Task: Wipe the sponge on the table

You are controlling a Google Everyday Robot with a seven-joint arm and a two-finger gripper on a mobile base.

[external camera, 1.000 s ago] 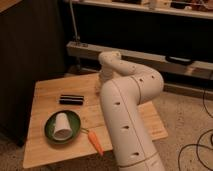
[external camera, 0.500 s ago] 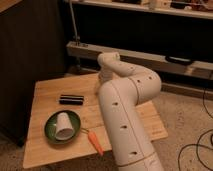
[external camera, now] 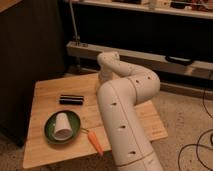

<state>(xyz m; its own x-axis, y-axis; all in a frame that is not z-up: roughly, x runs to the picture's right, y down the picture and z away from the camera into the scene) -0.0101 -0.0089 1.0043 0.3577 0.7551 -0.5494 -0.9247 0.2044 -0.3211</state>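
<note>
Gripper's hidden behind the arm (external camera: 122, 110), down at the far side of the table (external camera: 42, 102) — can't tell you its state. Sponge doesn't show either; my guess is it's under there. Black bar (external camera: 71, 100) lies near the arm's tip. Expect the sponge light, soft, squashy — you'd pinch across its narrow sides, mid-body.

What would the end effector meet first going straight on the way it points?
Probably the table. The end effector is hidden behind the arm, whose wrist angles down at the table's far side. Anything under it is hidden.
</note>
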